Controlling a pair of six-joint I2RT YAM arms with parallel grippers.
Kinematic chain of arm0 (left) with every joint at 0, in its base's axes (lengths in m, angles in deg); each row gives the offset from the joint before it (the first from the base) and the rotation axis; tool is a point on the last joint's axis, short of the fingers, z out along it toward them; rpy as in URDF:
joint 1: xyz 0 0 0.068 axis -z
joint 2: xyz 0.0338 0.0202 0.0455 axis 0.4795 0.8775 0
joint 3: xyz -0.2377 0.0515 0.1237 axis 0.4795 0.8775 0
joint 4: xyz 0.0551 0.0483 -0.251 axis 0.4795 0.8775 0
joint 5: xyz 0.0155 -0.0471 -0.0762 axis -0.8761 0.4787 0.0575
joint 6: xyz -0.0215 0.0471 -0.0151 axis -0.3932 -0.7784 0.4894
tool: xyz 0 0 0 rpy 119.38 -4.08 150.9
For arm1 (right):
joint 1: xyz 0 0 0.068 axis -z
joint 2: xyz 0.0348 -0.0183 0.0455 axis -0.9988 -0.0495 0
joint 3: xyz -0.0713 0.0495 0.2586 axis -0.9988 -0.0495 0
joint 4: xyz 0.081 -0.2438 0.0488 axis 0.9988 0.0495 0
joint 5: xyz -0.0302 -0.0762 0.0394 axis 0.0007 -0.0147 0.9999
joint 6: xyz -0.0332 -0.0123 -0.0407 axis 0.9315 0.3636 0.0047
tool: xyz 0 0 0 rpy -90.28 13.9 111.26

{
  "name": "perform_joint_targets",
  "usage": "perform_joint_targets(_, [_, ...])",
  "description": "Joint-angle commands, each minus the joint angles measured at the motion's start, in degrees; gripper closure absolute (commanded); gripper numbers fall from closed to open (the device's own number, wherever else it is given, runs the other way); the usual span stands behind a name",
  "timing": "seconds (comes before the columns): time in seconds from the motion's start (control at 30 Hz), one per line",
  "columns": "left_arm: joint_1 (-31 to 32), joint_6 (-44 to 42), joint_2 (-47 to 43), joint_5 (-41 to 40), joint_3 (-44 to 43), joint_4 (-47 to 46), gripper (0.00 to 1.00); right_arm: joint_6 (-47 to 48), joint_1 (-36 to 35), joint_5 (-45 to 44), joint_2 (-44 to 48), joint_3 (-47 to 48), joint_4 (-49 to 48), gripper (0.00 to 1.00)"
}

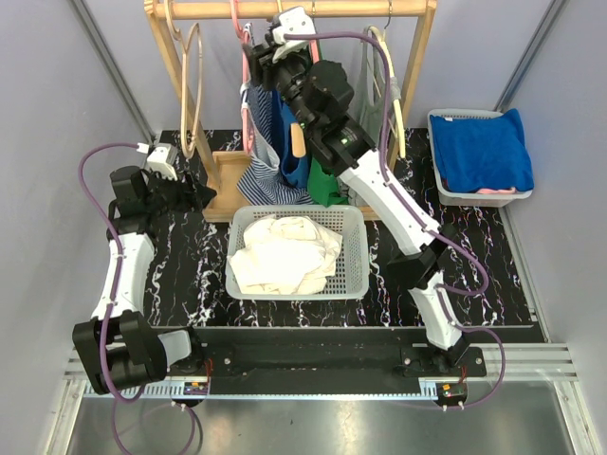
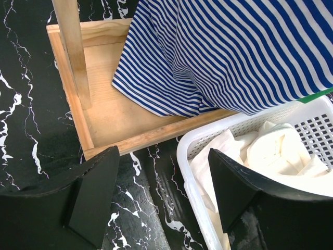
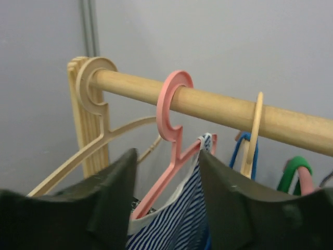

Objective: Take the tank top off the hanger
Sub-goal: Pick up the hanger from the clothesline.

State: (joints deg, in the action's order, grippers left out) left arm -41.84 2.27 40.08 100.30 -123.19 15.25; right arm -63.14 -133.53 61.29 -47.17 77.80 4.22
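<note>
The blue-and-white striped tank top (image 3: 171, 224) hangs on a pink hanger (image 3: 169, 104) hooked over the wooden rod (image 3: 218, 104). One strap lies over the hanger's right arm. My right gripper (image 3: 167, 156) is open, its fingers either side of the hanger's left arm and the top's neckline. From above, that gripper (image 1: 264, 45) is high at the rod beside the pink hanger (image 1: 246, 66). The tank top (image 1: 266, 166) drapes down to the rack's base. My left gripper (image 1: 199, 196) is open and empty low over the table, with the top's hem (image 2: 234, 52) ahead of it.
A white basket (image 1: 356, 256) of cream cloth stands in front of the rack, its rim (image 2: 192, 177) below and to the right of my left fingers. The rack's wooden base (image 2: 104, 120) lies just ahead. Beige hangers (image 1: 194, 85) and blue and green garments (image 1: 327, 185) share the rod. A grey bin (image 1: 446, 190) holds blue cloth.
</note>
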Motion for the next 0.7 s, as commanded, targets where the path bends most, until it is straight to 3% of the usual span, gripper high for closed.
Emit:
perform_joint_targets(0.0, [0.0,0.0,0.0,1.6,-1.0,-3.7,0.27,2.4,-8.6,-13.6,-1.1,3.3,1.0,0.31])
perform_joint_targets(0.03, [-0.1,0.0,0.0,1.6,-1.0,-3.9,0.27,3.9,-10.0,-15.5,-1.4,3.0,-0.1,0.21])
perform_joint_targets(0.1, [-0.1,0.0,-0.2,1.7,-1.0,-3.8,0.27,4.9,-11.5,-16.9,-1.4,3.2,-0.3,0.11])
perform_joint_targets(0.2, [0.0,-0.3,-0.6,1.9,-1.0,-3.7,0.27,5.3,-12.3,-20.2,-1.8,3.4,-0.6,0.07])
perform_joint_targets(0.47, [-0.1,-3.1,-2.9,0.1,-2.7,-0.4,0.26,8.9,-10.1,-25.0,-2.1,1.1,-1.7,0.14])
perform_joint_targets(0.67, [-2.5,-3.3,-5.2,-6.6,-6.8,1.1,0.26,4.9,-10.1,-21.6,-0.3,1.0,1.8,0.17])
